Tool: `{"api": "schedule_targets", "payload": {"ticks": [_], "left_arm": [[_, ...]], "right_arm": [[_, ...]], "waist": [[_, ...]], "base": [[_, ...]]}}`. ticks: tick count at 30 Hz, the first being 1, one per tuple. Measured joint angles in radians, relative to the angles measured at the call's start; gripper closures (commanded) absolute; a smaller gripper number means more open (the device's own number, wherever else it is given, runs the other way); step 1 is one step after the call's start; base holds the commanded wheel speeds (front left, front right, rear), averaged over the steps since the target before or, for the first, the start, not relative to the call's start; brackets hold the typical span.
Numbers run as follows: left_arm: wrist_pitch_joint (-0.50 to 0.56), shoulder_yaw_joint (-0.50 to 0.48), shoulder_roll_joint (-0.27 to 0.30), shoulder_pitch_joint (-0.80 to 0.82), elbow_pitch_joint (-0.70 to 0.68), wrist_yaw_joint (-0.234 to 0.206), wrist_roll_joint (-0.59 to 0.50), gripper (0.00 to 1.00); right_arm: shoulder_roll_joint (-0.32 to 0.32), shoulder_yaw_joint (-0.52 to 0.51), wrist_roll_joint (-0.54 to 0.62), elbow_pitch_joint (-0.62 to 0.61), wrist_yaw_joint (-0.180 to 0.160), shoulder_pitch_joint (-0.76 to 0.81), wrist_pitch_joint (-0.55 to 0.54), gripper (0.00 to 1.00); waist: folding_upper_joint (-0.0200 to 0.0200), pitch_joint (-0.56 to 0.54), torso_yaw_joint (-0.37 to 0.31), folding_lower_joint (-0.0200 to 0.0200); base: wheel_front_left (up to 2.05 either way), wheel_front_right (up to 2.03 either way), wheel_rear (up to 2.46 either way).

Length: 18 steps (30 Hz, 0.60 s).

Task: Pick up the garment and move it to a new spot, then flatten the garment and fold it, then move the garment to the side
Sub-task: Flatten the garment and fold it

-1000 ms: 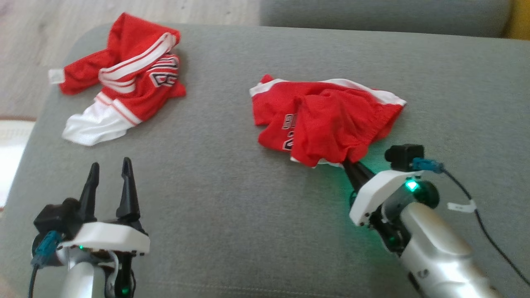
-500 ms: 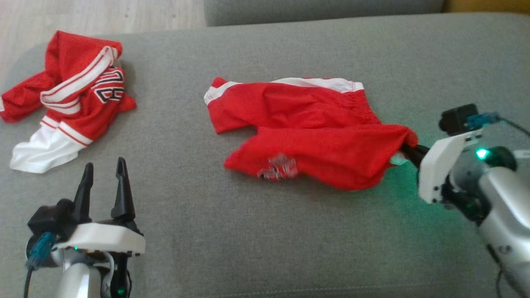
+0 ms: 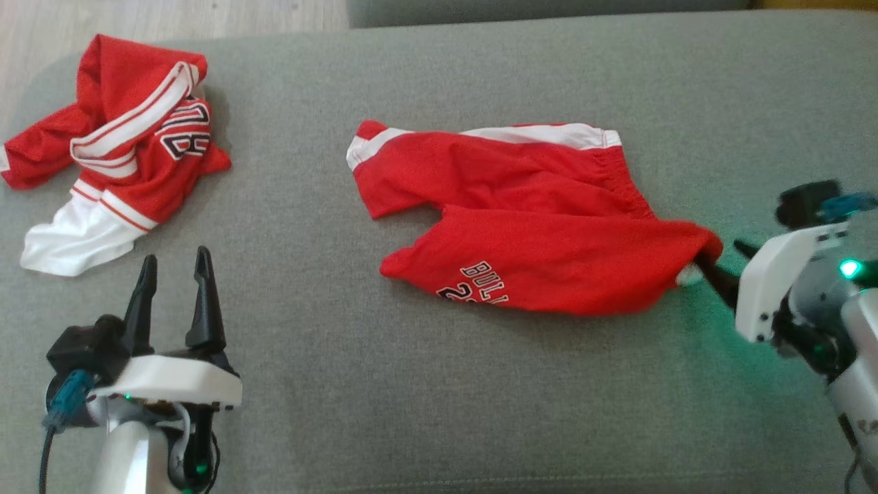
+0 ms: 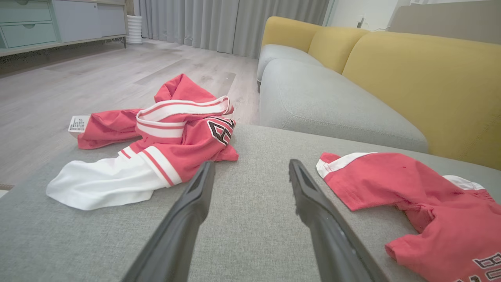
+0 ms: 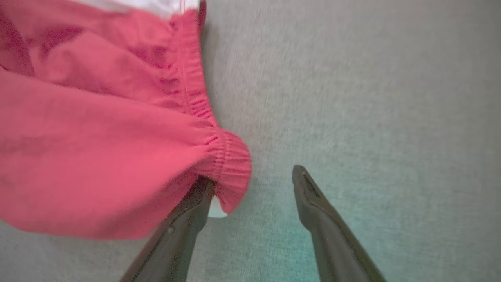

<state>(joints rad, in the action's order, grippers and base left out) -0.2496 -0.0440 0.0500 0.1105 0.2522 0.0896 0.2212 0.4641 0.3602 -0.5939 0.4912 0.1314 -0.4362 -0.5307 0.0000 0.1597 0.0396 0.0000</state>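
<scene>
- Nearest you, on the left, the left gripper [image 3: 175, 255] hangs over the near edge of the grey cushion [image 3: 411, 405]. Its fingers are parted, and its own wrist view shows nothing held in the gap.
- Near right, your right gripper [image 3: 721, 259] is at the waistband corner of the red shorts [image 3: 535, 219]. The head view buries one fingertip in cloth. The right wrist view settles it: the fingers are spread wide, one tucked under the elastic fold, the other over bare cushion, so nothing is pinched.
- The shorts lie mid-cushion with the legs pointing left, a white stripe along the far edge and lettering on the near leg.
- Far left is a crumpled red-and-white jersey [image 3: 130, 158], well apart from the shorts.
- The left wrist view reaches beyond the cushion, to a yellow sofa [image 4: 411, 78] and a wood floor [image 4: 78, 78].
</scene>
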Motion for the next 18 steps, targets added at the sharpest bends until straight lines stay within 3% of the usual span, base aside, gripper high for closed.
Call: {"api": "schedule_targets", "payload": {"ticks": [6,11,18], "left_arm": [[0.000,-0.004,-0.001,-0.010,0.000,0.007,-0.010,0.00],[0.000,-0.004,-0.002,-0.019,-0.002,0.009,-0.010,0.00],[0.000,-0.003,-0.003,-0.048,-0.018,0.016,-0.010,0.00]], "right_arm": [[-0.049,-0.144,0.064,-0.144,0.000,0.048,0.105,0.00],[-0.131,-0.192,0.117,-0.269,0.000,0.149,0.178,0.00],[-0.294,-0.228,0.187,-0.365,0.000,0.254,0.503,0.00]], "waist": [[0.0000,-0.045,-0.009,0.0000],[0.0000,-0.075,-0.015,0.0000],[0.0000,-0.093,-0.016,0.0000]], "base": [[0.00,0.00,0.00],[0.00,0.00,0.00],[0.00,0.00,0.00]]}}
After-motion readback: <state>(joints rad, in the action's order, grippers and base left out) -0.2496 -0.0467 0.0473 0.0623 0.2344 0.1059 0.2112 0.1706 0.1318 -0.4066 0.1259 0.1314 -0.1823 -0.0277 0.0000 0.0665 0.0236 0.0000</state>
